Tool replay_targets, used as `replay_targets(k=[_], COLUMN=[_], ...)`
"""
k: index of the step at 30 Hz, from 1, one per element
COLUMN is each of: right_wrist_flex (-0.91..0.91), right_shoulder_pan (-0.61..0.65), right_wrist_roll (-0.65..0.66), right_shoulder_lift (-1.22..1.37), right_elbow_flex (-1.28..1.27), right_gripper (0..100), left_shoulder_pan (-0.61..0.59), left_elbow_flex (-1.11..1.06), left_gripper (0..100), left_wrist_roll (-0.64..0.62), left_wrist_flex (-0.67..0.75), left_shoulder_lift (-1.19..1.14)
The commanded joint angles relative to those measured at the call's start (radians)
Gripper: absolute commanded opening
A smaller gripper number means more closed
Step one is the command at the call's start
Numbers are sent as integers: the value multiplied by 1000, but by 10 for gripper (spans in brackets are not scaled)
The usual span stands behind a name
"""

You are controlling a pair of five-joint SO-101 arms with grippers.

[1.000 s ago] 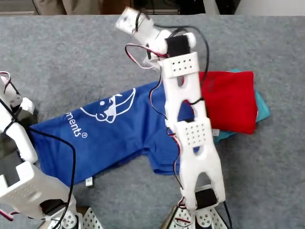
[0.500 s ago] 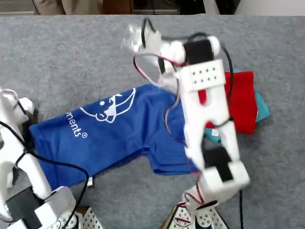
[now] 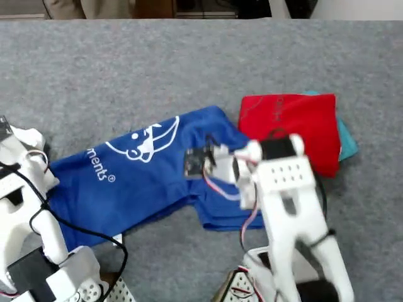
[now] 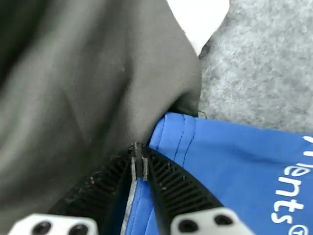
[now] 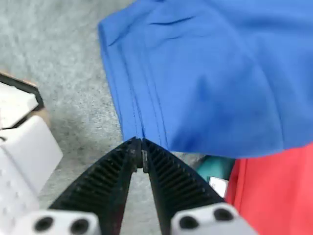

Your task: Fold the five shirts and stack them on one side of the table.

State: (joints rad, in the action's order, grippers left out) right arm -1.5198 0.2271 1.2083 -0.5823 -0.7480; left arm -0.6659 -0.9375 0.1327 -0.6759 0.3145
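Blue shirt's turn, first fold already done, I'd say

The blue cotton T-shirt with white print (image 3: 145,182) lay folded in half on the grey felt bench (image 3: 94,63). Its long axis slanted from lower left up to centre frame, where it touched the folded red shirt (image 3: 296,129) stacked on a folded teal shirt (image 3: 347,143). One sleeve poked toward bottom centre. The left arm's (image 3: 25,207) jaws were pinched shut at the lower-left hem beside some dark grey cloth (image 4: 73,98); couldn't tell if they'd caught fabric. The right arm's (image 3: 289,189) jaws were closed, empty, over the sleeve edge. Next move probably needs a proper grip on the sleeve.
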Motion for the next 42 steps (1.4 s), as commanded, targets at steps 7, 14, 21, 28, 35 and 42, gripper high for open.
replay_targets(k=[7, 14, 21, 28, 35, 42], right_wrist_flex=[175, 242, 333, 371, 483, 404], right_shoulder_pan=[153, 248, 255, 254, 249, 239], right_wrist_roll=[6, -104, -112, -110, -115, -112], right_shoulder_lift=[-220, -222, -220, -220, -220, -228], right_elbow_flex=[-344, -400, -421, -496, -564, -503], right_gripper=[12, 88, 80, 84, 124, 125], left_shoulder_pan=[15, 15, 15, 15, 15, 15], left_elbow_flex=[-92, -92, -94, -92, -94, -94], left_gripper=[18, 18, 18, 18, 18, 18], left_wrist_roll=[-8, -8, -8, -8, -8, -2], left_wrist_flex=[149, 152, 149, 149, 149, 149], left_shoulder_lift=[42, 41, 41, 41, 41, 41])
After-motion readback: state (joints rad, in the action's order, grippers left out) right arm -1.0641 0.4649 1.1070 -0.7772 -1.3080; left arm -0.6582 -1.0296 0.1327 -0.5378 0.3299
